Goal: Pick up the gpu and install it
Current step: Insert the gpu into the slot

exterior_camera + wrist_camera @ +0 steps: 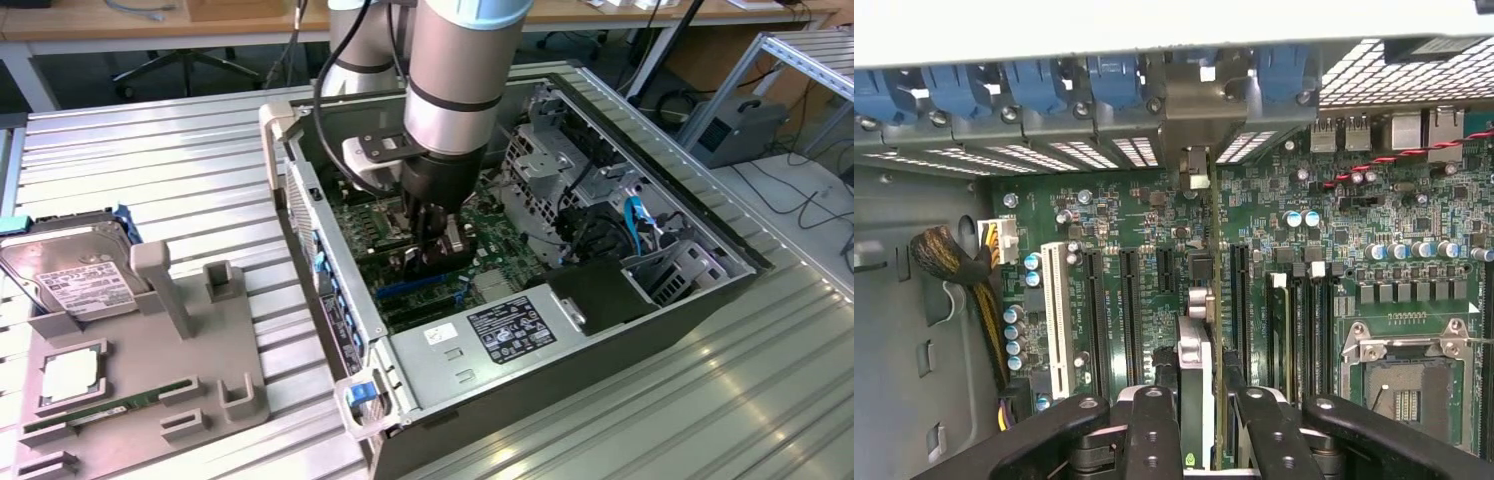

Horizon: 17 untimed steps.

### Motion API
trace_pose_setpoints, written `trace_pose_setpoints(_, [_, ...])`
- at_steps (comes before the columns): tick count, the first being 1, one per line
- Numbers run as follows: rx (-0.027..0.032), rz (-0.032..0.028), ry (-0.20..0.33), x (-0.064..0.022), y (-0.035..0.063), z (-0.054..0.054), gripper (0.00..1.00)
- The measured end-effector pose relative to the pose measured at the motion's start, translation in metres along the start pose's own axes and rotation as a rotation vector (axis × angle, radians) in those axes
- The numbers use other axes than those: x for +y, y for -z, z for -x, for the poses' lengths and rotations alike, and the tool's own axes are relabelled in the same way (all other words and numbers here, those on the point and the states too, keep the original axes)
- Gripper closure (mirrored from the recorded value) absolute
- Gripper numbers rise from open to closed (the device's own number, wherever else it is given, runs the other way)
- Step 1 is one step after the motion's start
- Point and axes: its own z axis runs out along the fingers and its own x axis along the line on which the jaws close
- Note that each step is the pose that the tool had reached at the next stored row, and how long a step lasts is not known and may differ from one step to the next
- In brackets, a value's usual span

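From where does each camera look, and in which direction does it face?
Exterior view: raised above the metal table, looking obliquely down into the open computer case; shows the arm and gripper reaching inside.
Wrist view: on the wrist, looking down at the motherboard; shows the gripper's black fingers closed on the gpu.
Shared: gripper, gpu, motherboard.

Exterior view looks down obliquely; wrist view faces the shared motherboard (1144,215) closely.
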Motion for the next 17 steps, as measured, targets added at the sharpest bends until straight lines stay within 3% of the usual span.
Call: trace_pose_setpoints(17, [-0.0002,0.0,0.0,0.002,-0.0034,0.0,0.73])
